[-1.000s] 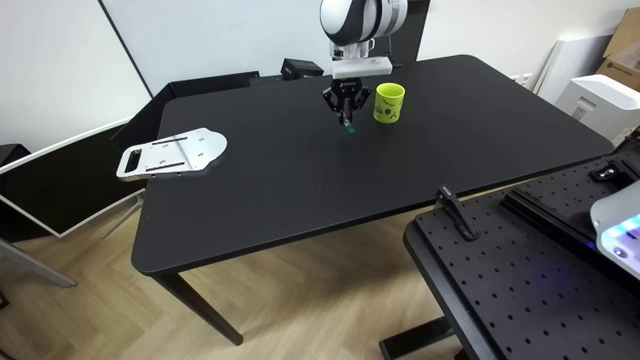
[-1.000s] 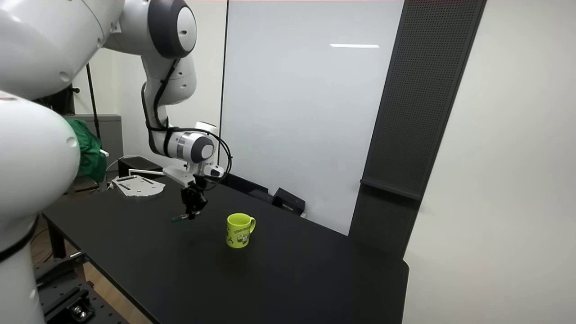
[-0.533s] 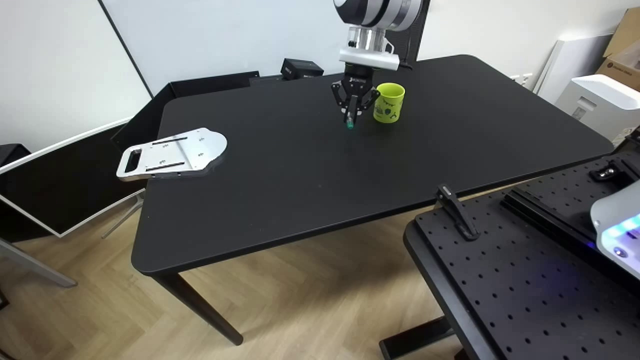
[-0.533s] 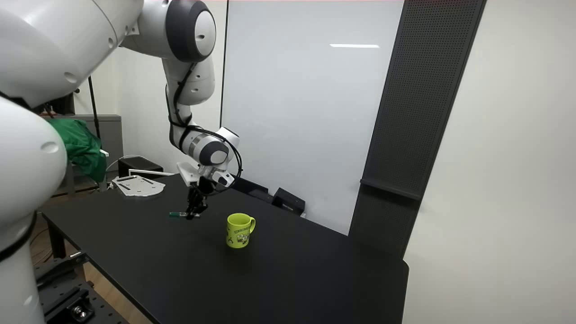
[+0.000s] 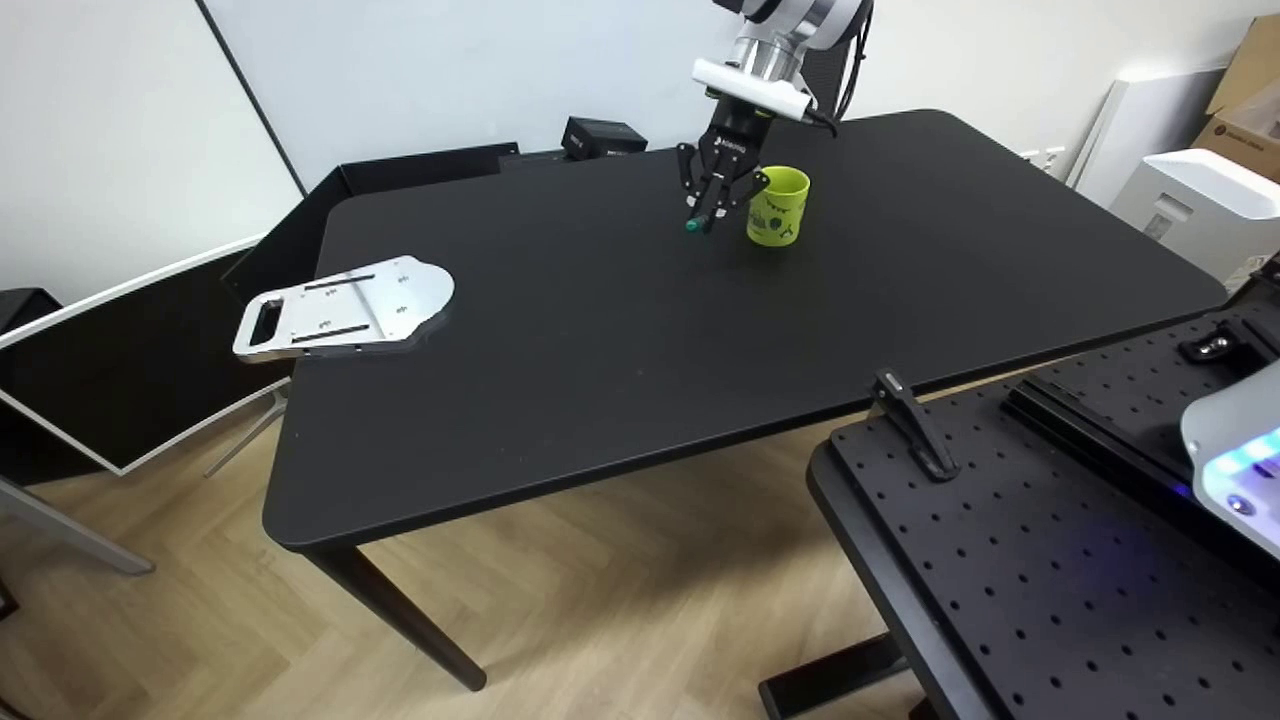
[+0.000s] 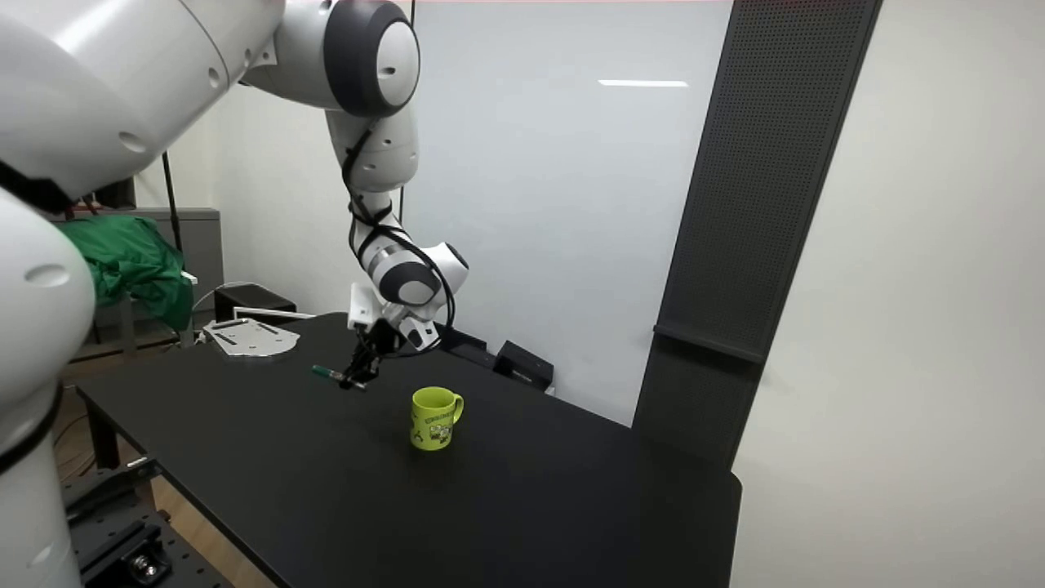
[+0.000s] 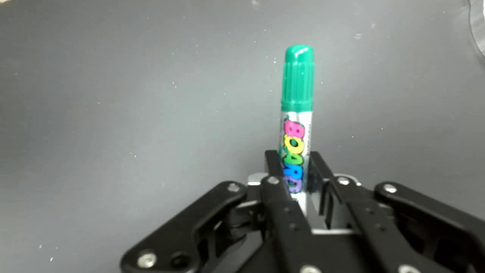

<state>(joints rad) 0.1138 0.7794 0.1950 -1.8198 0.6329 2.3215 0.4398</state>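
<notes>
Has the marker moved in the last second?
Yes, up the picture. In an exterior view, the marker had reached lower than the base of the mug; now its capped end is higher.

The marker now tips with its green cap up, no longer dipping below the other end. In both exterior views the wrist stands nearer the mug than before; the jaws, now slanted, overlap the mug's edge in an exterior view.
</notes>
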